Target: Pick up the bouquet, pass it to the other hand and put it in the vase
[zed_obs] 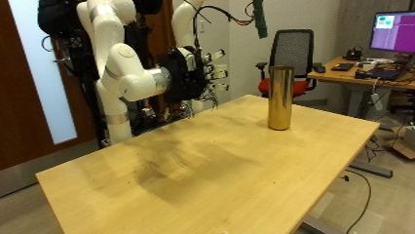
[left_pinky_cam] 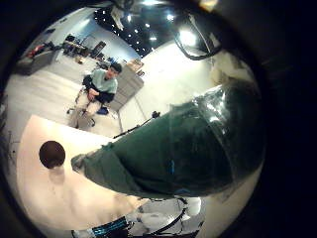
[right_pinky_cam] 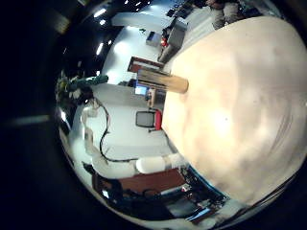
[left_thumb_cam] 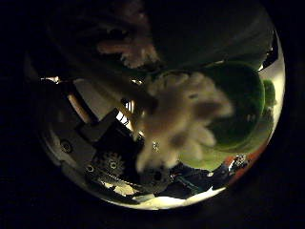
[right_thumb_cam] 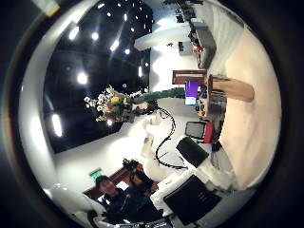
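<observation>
The tall gold vase (zed_obs: 279, 97) stands upright on the wooden table (zed_obs: 207, 171) near its far edge. My left hand is high above it, out of the outside view; only the bouquet's dark green wrap (zed_obs: 259, 19) hangs in from the top. The right thumb side palm view shows the left hand (right_thumb_cam: 142, 107) shut on the bouquet, with its flowers (right_thumb_cam: 109, 103) raised. The wrap (left_pinky_cam: 178, 144) fills the left little finger side palm view, above the vase's mouth (left_pinky_cam: 52, 153). White flowers (left_thumb_cam: 181, 114) fill the left thumb side palm view. My right hand (zed_obs: 195, 70) hangs open beside the table's back edge.
An office chair (zed_obs: 296, 49) and a desk with a monitor (zed_obs: 390, 29) stand behind the table. The vase also shows in the right little finger side palm view (right_pinky_cam: 163, 81) and the right thumb side palm view (right_thumb_cam: 233, 90).
</observation>
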Action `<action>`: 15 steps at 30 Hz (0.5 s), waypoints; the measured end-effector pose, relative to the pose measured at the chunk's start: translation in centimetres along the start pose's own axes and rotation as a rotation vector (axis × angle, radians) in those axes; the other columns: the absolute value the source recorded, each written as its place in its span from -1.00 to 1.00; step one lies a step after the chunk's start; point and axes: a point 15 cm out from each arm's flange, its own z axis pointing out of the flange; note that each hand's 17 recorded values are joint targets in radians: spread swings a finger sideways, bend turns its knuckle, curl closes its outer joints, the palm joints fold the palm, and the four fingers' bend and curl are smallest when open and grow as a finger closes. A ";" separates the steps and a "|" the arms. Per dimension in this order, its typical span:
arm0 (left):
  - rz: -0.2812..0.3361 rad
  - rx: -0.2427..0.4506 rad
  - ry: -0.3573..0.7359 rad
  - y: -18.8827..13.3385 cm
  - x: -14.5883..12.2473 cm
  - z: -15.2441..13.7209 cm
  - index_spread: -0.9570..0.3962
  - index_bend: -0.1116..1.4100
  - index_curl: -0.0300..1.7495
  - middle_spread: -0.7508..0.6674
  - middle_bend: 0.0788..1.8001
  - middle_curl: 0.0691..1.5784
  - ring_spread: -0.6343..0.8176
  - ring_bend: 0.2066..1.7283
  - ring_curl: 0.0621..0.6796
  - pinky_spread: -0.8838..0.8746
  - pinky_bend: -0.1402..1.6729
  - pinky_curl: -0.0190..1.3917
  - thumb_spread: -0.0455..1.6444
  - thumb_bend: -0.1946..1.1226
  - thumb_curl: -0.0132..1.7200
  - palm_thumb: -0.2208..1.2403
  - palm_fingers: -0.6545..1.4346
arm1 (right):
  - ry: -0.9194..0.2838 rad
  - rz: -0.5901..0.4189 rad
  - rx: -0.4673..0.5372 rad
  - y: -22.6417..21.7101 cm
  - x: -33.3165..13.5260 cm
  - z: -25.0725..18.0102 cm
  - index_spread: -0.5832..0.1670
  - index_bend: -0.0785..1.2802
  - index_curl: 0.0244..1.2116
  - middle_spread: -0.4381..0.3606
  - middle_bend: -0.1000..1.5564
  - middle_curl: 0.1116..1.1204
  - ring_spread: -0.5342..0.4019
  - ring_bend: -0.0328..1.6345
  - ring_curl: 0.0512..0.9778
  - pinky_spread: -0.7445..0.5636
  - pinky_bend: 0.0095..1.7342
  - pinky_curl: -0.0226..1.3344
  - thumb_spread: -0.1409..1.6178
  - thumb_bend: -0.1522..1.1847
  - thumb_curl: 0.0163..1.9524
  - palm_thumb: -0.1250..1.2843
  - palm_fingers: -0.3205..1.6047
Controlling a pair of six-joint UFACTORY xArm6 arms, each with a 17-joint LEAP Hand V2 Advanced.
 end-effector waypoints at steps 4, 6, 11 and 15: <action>-0.003 0.015 -0.006 -0.4 -0.7 -0.6 -0.64 0.28 -0.99 -0.91 -0.01 0.60 -0.68 0.72 0.76 -0.64 0.53 0.06 -0.79 -0.73 0.10 0.96 0.53 | 0.000 0.000 0.000 0.0 0.0 0.0 -0.46 -0.67 -0.71 0.26 -0.67 -0.76 0.48 -0.63 -0.55 0.56 -0.63 -0.47 0.32 -0.81 -0.56 0.30 -0.73; -0.004 0.018 -0.012 -0.4 -1.1 -0.8 -0.64 0.28 -0.99 -0.91 -0.01 0.60 -0.68 0.73 0.76 -0.64 0.53 0.06 -0.79 -0.73 0.10 0.96 0.53 | 0.000 0.000 -0.001 0.0 0.0 0.1 -0.45 -0.67 -0.71 0.26 -0.68 -0.75 0.48 -0.63 -0.54 0.56 -0.63 -0.47 0.31 -0.81 -0.56 0.30 -0.73; -0.010 0.012 -0.031 -0.3 -2.7 -1.2 -0.64 0.29 -0.99 -0.90 0.00 0.59 -0.68 0.73 0.76 -0.64 0.53 0.06 -0.79 -0.73 0.10 0.96 0.53 | -0.001 0.001 -0.003 0.0 0.0 0.1 -0.45 -0.67 -0.70 0.25 -0.67 -0.74 0.48 -0.62 -0.54 0.56 -0.64 -0.48 0.31 -0.80 -0.55 0.32 -0.72; -0.018 0.029 -0.046 -0.7 -4.3 -1.7 -0.63 0.29 -0.99 -0.90 0.00 0.59 -0.68 0.73 0.75 -0.64 0.54 0.06 -0.78 -0.73 0.11 0.96 0.52 | -0.001 0.003 -0.004 0.1 0.1 0.1 -0.41 -0.66 -0.68 0.25 -0.67 -0.73 0.48 -0.62 -0.53 0.56 -0.65 -0.48 0.30 -0.81 -0.55 0.33 -0.72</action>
